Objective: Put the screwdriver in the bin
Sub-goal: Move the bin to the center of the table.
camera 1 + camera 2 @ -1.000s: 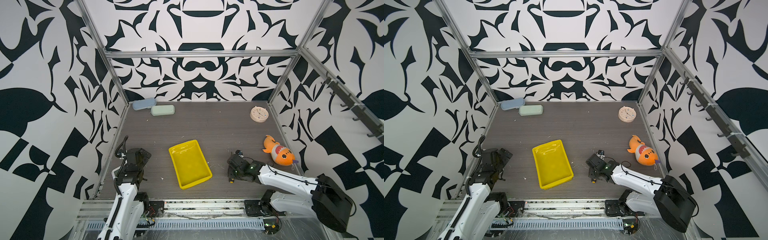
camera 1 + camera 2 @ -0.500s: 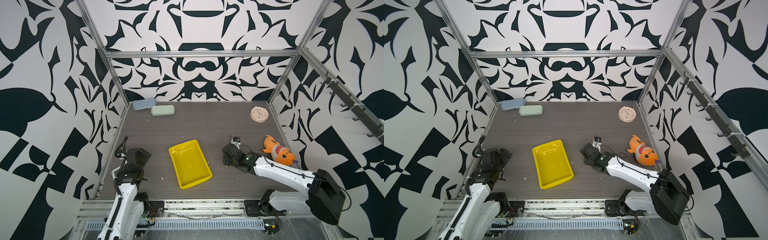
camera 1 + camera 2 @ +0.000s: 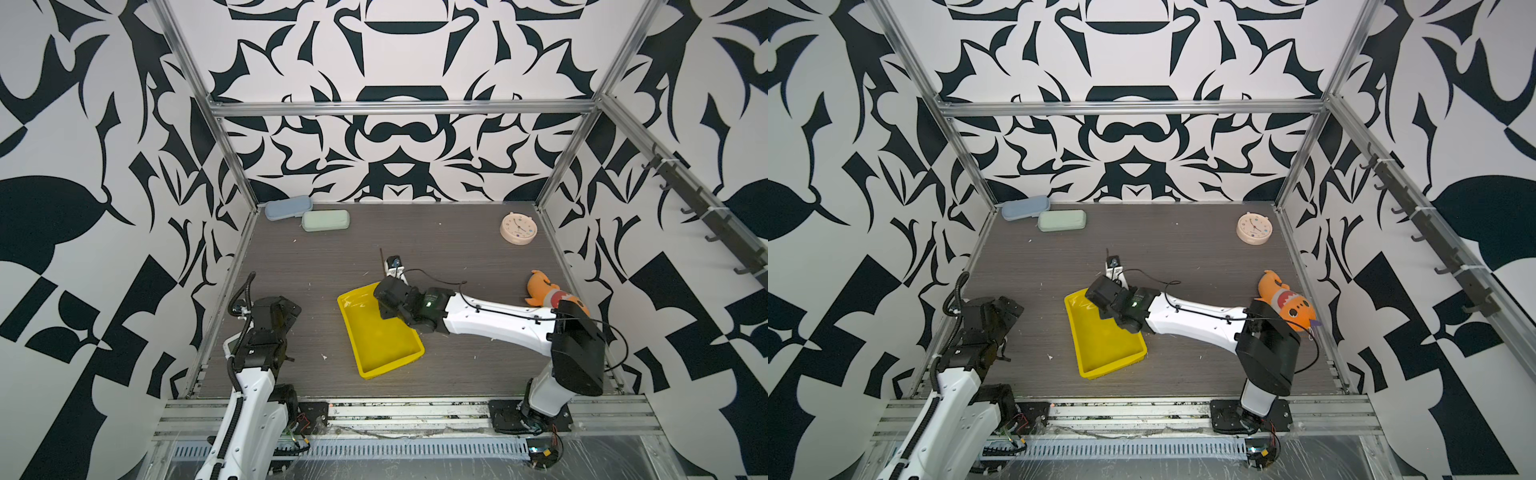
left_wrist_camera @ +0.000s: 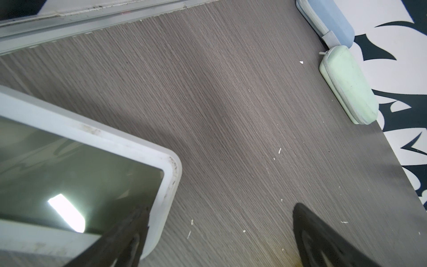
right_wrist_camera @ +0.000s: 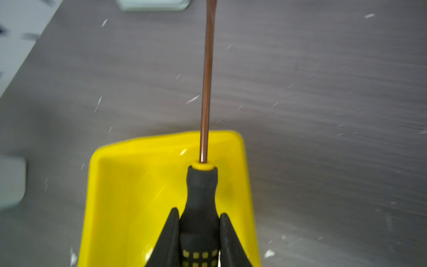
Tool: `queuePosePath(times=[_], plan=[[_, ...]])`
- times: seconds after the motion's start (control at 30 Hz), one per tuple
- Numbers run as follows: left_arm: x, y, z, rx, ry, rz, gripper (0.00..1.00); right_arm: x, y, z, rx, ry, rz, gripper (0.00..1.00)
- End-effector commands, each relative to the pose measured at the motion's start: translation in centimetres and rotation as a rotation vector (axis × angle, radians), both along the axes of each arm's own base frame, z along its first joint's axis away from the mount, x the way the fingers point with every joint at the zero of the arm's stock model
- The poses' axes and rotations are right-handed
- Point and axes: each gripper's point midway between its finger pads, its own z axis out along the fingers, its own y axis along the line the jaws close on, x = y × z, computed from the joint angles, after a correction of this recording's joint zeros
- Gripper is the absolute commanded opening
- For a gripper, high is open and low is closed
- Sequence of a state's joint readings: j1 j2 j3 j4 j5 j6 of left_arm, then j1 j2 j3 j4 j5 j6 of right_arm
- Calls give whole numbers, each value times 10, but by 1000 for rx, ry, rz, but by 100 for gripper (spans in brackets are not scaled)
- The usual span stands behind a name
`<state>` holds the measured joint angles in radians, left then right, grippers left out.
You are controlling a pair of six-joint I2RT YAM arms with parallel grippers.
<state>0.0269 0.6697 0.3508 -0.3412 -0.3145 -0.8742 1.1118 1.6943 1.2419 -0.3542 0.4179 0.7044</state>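
While the right pincer (image 5: 198, 211) pinches the screwdriver (image 5: 202, 185) over the bin (image 5: 129, 148), shaft overhangs rim; left pincer (image 4: 221, 207) spread.

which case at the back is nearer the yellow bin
The pale green case; the blue case lies beyond it, tucked into the back corner, farther from the bin.

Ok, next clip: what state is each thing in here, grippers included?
bin: on the table, nothing lying in it yet.
screwdriver: clamped by its handle over the bin's far end, shaft reaching past the rim.
right gripper: shut on the screwdriver.
left gripper: open, holding nothing.
blue case: shut, lying flat.
green case: shut, lying flat.
clock: lying face up.
fish toy: lying on the table.
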Motion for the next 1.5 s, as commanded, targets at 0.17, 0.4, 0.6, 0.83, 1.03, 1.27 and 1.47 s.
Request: queuePosePath(times=[0.17, 0.4, 0.6, 0.83, 1.03, 1.27, 1.47], plan=[[-4, 4, -4, -3, 16, 29, 100, -53, 45, -44, 20, 109, 144, 1], [-4, 4, -3, -2, 15, 28, 100, -57, 44, -86, 27, 171, 88, 0], [-4, 3, -4, -5, 13, 30, 100, -35, 29, -122, -37, 244, -3, 0], [-4, 4, -3, -4, 13, 29, 100, 17, 0, -141, 19, 297, -198, 0], [-4, 4, -4, -3, 14, 30, 100, 37, 15, -119, 20, 264, -132, 0], [-4, 4, -4, -3, 17, 31, 100, 38, 20, -96, 40, 259, -122, 2], [-4, 4, -4, -4, 16, 31, 100, 38, 23, -79, 88, 250, -118, 29]])
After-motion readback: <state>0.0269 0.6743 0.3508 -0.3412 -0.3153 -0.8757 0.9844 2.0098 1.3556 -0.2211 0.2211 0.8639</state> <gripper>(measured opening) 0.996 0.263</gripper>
